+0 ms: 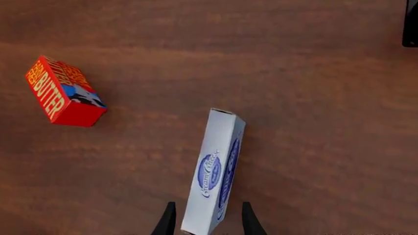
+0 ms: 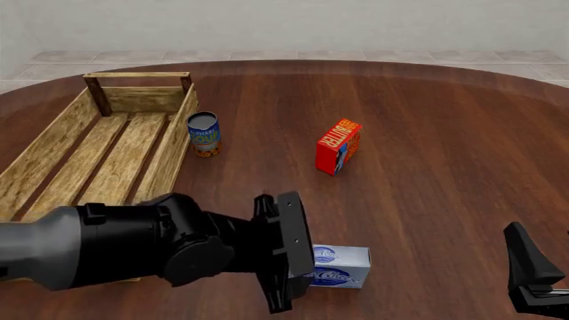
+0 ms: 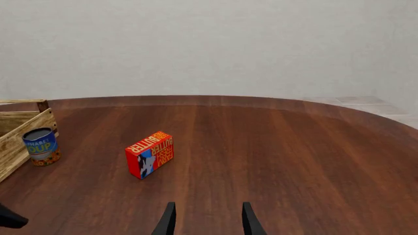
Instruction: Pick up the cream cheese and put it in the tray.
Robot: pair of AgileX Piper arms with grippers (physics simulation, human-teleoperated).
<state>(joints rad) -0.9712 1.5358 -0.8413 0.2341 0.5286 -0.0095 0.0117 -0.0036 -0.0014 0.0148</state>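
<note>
Cream cheese between left gripper's open fingers (right gripper parted, idle).

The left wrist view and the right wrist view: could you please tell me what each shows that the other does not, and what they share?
Only the left wrist view shows the cream cheese, its near end between the left gripper fingers. Only the right wrist view shows the soup can, a corner of the tray, the wall and the right gripper open over bare table. Both show the butter box and the wooden table.
</note>
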